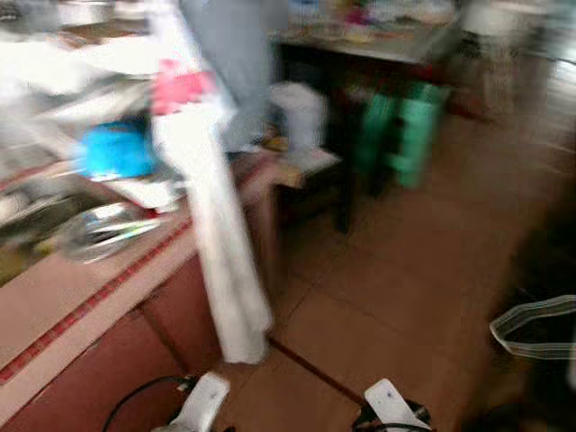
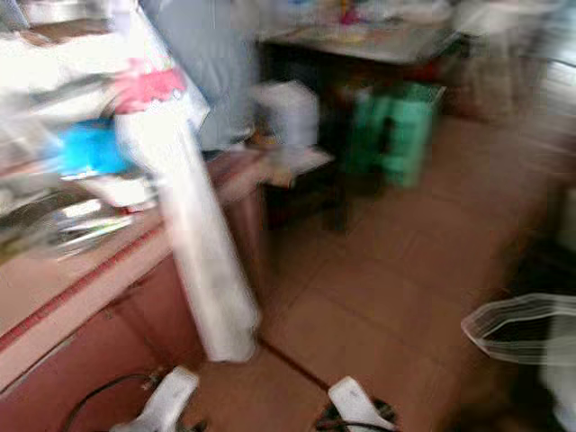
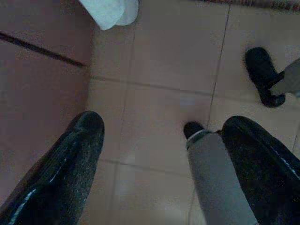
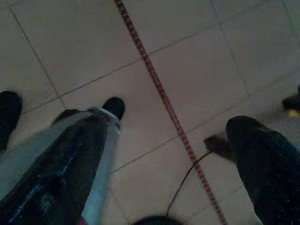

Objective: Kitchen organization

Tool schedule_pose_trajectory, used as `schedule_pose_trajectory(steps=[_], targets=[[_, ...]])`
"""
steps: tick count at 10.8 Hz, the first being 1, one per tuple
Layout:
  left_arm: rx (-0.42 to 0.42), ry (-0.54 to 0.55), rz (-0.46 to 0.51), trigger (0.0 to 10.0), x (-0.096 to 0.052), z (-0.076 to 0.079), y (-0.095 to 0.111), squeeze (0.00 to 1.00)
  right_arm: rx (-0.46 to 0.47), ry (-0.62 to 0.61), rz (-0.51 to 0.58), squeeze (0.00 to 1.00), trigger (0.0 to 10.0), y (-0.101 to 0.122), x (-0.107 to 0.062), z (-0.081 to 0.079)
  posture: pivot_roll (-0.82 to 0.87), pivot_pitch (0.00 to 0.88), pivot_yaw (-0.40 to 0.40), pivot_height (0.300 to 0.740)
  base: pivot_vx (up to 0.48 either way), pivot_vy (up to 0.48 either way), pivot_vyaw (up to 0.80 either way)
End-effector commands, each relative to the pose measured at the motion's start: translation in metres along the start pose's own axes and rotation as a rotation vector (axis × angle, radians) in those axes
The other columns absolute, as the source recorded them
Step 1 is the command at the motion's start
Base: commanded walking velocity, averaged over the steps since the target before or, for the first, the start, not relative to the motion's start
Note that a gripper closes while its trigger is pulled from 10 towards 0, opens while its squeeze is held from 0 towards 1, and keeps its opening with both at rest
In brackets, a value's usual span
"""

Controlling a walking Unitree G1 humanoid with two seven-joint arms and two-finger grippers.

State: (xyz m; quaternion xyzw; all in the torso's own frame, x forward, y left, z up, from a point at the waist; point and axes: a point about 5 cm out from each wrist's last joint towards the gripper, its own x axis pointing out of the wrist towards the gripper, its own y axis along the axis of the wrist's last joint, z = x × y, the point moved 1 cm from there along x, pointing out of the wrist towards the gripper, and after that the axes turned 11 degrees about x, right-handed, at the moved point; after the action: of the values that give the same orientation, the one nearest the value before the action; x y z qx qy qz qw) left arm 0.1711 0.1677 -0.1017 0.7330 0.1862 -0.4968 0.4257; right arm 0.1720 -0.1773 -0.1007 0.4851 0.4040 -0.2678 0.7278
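Both head views motion-blurred; left end effector (image 3: 159, 154) fingers spread wide, empty, pointed at floor (image 3: 159, 56); right end effector (image 4: 168, 154) likewise wide, empty, above floor; table (image 1: 81, 297) at robot's left carries blue item (image 1: 117, 151) and metal ware (image 1: 103, 229), details unreadable; white sack (image 1: 216, 234) hangs beside table edge; green stools (image 1: 405, 130) stand beyond.

Head stereo pair, blurred, looks forward-down: worktop (image 1: 63, 297) at left of frame, floor (image 1: 405, 270) at right; both eyes share scene, slightly offset. Wrist cameras face straight down at floor tiles, between open gripper fingers (image 3: 70, 159).
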Motion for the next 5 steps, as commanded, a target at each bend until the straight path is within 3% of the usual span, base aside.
schedule_pose_trajectory(steps=[1, 5], targets=[[0.011, 0.001, 0.019, 10.0, 0.0010, -0.0008, 0.0076, 0.00, -0.010, 0.022, -0.052, 0.00, 10.0, -0.0125, -0.0018, -0.0053, -0.02, 0.028, 0.108, 0.740, 0.000, 0.000, -0.76], [-0.002, 0.006, 0.020, 10.0, 0.0008, -0.0021, 0.0074, 0.00, -0.024, 0.043, -0.049, 0.00, 10.0, -0.0121, -0.0018, -0.0084, -0.02, 0.027, 0.104, 0.740, 0.000, 0.000, 0.00]])
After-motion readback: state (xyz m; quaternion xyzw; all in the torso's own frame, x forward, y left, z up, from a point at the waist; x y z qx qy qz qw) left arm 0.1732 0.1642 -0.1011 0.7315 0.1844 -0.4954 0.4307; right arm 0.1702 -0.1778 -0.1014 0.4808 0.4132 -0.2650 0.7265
